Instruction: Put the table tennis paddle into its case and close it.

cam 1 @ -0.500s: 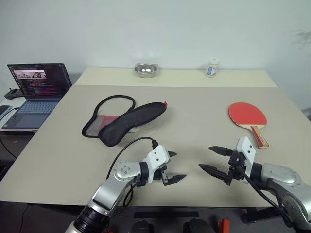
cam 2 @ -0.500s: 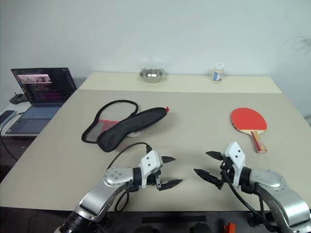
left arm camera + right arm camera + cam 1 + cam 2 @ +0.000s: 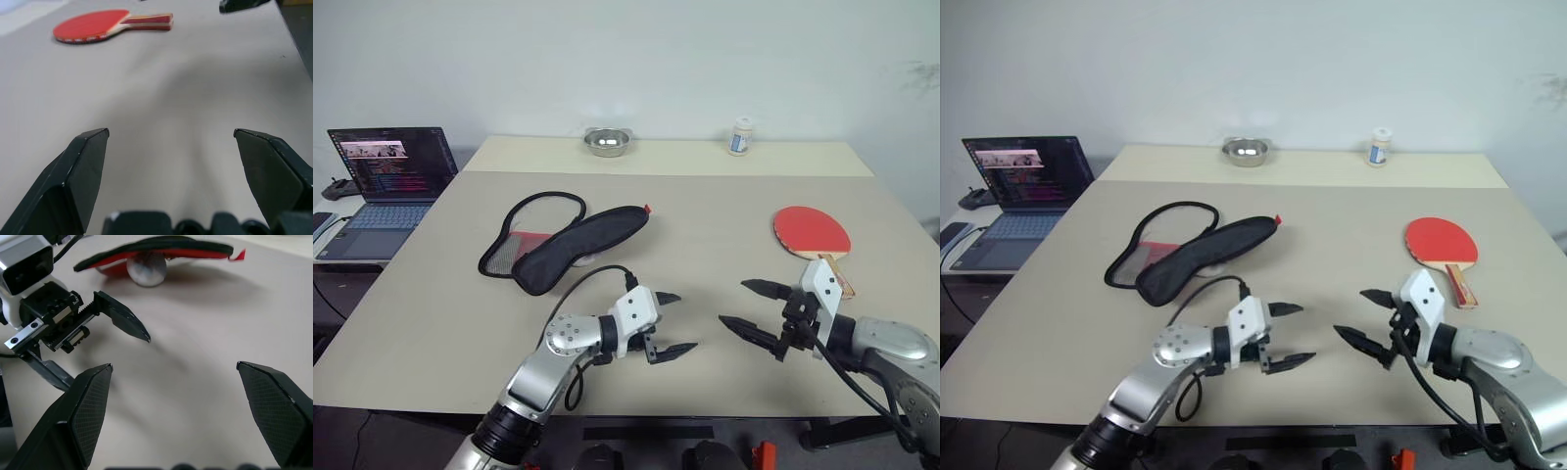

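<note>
The table tennis paddle (image 3: 812, 232) lies flat on the right of the table, red face up, its striped wooden handle (image 3: 837, 273) pointing toward me. The case (image 3: 566, 246) lies unzipped on the left, black fabric on top, red lining and mesh showing underneath. Near the front edge my left gripper (image 3: 671, 322) stands open and empty, pointing right. Opposite it my right gripper (image 3: 744, 305) is open and empty too, pointing left, just in front of the paddle's handle. The two grippers face each other with a hand-wide gap between them.
A steel bowl (image 3: 607, 142) and a small white bottle (image 3: 740, 136) stand along the far edge of the table (image 3: 705, 225). An open laptop (image 3: 384, 182) sits on a side surface to the left. A small grey ball-like object (image 3: 146, 270) rests under the case's flap.
Both grippers have moved a little away from me over the table, the right one nearer the paddle's handle. Both stay open; paddle and case have not moved.
</note>
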Robot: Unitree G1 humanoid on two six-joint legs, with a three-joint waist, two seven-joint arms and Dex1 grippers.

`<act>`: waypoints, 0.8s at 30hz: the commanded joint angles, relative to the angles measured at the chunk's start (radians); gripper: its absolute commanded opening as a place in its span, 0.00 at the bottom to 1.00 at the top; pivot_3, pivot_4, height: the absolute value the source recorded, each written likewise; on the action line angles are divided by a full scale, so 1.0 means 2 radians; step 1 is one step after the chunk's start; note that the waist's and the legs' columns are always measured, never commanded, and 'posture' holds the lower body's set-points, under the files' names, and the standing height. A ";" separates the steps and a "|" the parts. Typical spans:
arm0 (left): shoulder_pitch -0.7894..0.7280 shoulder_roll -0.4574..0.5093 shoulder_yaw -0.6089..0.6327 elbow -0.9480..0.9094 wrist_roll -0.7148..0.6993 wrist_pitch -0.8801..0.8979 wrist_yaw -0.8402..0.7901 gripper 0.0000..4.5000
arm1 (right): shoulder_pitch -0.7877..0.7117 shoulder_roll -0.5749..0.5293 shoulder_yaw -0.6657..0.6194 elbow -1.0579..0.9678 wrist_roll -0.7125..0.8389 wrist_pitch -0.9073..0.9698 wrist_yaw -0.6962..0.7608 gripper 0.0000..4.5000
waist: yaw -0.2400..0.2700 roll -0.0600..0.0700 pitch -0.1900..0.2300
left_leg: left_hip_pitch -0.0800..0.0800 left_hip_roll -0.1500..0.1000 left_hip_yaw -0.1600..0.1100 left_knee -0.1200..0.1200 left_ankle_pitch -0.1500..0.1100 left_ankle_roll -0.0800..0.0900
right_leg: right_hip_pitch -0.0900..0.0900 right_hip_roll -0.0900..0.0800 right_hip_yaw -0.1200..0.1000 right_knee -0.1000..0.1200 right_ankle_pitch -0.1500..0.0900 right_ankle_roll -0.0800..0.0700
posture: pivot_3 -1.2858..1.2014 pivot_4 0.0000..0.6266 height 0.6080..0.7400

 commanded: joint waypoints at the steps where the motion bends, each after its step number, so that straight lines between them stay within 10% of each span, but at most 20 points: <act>1: -0.004 0.017 0.036 -0.029 -0.022 -0.016 -0.010 0.99 | -0.029 0.002 0.008 0.005 0.002 -0.007 0.003 0.99 | 0.000 0.000 0.000 | 0.000 0.000 0.000 0.000 0.000 0.000 | 0.000 0.000 0.000 0.000 0.000 0.000 | 0.52 0.24 1.00; 24: 0.050 0.179 0.184 -0.046 -0.121 0.039 -0.093 0.99 | -0.037 -0.005 0.025 0.029 0.027 -0.027 0.056 0.99 | 0.000 -0.001 0.001 | 0.000 0.000 0.000 0.000 0.000 0.000 | 0.000 -0.001 0.000 -0.001 0.000 -0.001 | 0.52 0.24 1.00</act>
